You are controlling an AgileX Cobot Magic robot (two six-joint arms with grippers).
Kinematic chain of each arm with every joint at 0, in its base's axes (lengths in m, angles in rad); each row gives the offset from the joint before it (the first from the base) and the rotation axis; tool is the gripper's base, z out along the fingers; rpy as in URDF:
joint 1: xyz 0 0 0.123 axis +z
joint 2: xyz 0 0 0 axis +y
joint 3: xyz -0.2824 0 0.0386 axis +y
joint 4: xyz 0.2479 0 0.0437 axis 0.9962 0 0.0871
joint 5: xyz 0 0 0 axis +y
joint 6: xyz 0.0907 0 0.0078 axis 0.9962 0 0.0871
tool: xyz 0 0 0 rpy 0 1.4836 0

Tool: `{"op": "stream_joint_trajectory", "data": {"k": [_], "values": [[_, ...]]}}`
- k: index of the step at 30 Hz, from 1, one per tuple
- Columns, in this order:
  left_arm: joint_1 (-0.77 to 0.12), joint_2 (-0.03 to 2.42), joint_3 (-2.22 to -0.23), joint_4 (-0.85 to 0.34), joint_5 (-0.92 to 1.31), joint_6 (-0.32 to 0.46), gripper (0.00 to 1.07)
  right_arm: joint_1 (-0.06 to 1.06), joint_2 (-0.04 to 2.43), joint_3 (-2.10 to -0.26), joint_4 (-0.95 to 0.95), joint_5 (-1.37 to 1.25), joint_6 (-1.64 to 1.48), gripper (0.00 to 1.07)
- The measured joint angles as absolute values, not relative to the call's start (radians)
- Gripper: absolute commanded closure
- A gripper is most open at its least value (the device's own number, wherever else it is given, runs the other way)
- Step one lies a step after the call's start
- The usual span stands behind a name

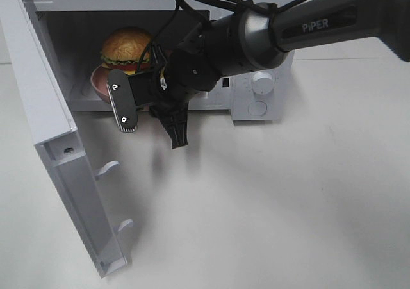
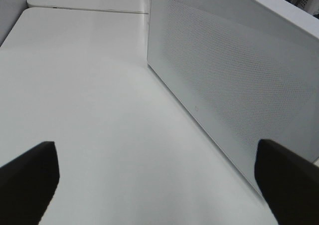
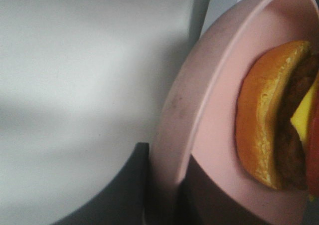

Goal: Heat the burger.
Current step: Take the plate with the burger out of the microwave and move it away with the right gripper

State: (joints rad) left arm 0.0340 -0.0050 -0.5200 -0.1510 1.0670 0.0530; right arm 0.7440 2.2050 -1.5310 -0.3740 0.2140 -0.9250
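Resting on the pink plate (image 1: 97, 84) inside the open microwave (image 1: 256, 93), the burger (image 1: 126, 50) sits upright. The right gripper (image 3: 164, 195) pinches the plate rim between its fingers. The left gripper (image 2: 159, 177) is spread wide beside the microwave door (image 2: 224, 80), holding nothing.

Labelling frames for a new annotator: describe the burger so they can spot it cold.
Find the white microwave with its door swung open. Inside the cavity a pink plate sits, its rim pinched by the right gripper. The burger lies on that plate: the only glossy brown domed thing, with green lettuce and yellow cheese.
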Motion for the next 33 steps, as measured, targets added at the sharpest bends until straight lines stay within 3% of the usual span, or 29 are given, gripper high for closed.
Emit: {"op": "stream_joint_trajectory", "data": {"k": [33], "values": [[0.034, -0.005, -0.520, -0.151, 1.067, 0.053, 0.07, 0.745, 1.831, -0.969, -0.504, -0.013, -0.919, 1.07]]}}
